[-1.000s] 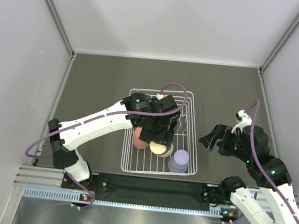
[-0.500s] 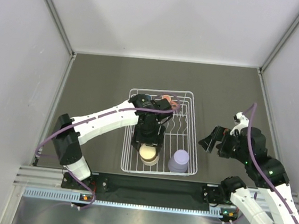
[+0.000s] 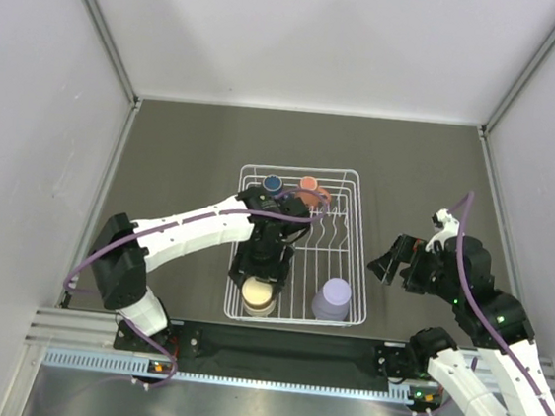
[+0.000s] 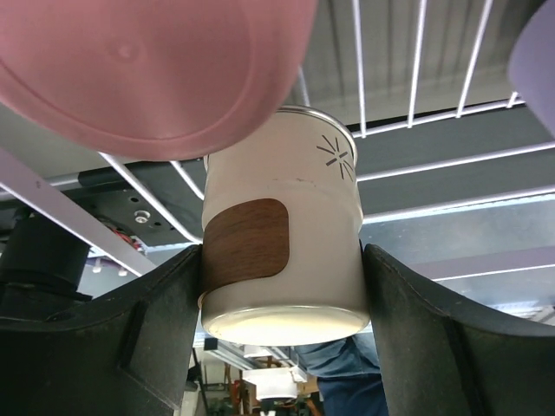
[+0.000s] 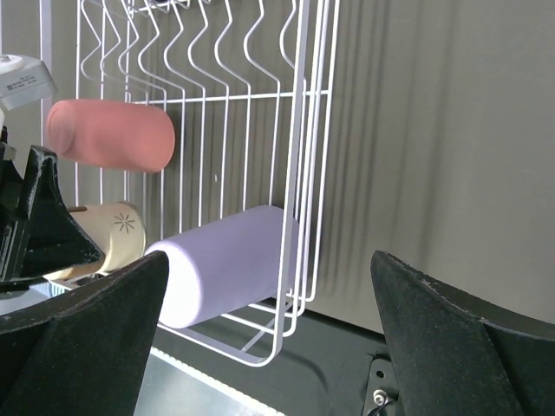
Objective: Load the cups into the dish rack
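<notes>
- The top view shows the dish rack in the middle of the table, with the left arm reaching into its near-left corner.
- The left end effector grips the brownish cup. The left wrist view shows this clearly: both fingers press against the cup's sides, and a brown patch on its pale wall faces the camera.
- From above, that cup shows its yellowish-cream end, facing up just below the black wrist, and part of its side. No view shows whether it rests on the rack floor.
- The pink tumbler is hidden under the left arm in the top view. The right wrist view shows it side-on inside the rack, just beyond the gripped cup. In the left wrist view it fills the upper left, close above the cup.
- The lavender tumbler stands in the rack's near-right corner, apart from the gripped cup. The right wrist camera sees its whole side against the rack's wire wall.
- Only the top view shows the dark blue mug and the terracotta-orange mug, side by side at the rack's far end.
- The right end effector hangs above bare table, right of the rack. Its jaws are spread wide with nothing between them, as the right wrist view shows.
</notes>
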Available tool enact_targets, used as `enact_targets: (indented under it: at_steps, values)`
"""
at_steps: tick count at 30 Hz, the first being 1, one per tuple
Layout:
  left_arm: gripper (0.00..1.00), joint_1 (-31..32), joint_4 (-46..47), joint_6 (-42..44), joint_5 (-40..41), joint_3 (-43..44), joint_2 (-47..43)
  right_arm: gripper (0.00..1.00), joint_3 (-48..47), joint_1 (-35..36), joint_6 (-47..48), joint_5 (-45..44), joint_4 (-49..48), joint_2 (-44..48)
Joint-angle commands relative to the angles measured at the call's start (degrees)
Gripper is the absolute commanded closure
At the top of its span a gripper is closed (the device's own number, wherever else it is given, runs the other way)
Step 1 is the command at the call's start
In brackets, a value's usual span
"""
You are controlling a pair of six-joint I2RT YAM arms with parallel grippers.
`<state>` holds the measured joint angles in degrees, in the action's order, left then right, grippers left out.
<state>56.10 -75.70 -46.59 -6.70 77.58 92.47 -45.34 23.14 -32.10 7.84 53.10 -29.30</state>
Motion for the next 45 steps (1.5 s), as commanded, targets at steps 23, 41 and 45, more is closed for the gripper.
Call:
enact_targets:
  at_steps: [23, 41, 45]
  values:
    - [1.0, -0.72, -0.77, 4.22, -0.77, -4.72, -0.09, 0.0, 1.22, 0.16, -0.16, 0.6, -2.39, 0.65]
    - [1.0, -0.81, 5.38, 2.21, 0.72, -6.56, 1.58, 0.0, 1.4, 0.16, 0.37, 0.78, -2.56, 0.3]
    - [0.99, -0.81, 7.67, 1.06, 0.9, -9.02, 0.96, 0.0, 1.48, 0.16, 0.54, 0.69, -2.56, 0.12]
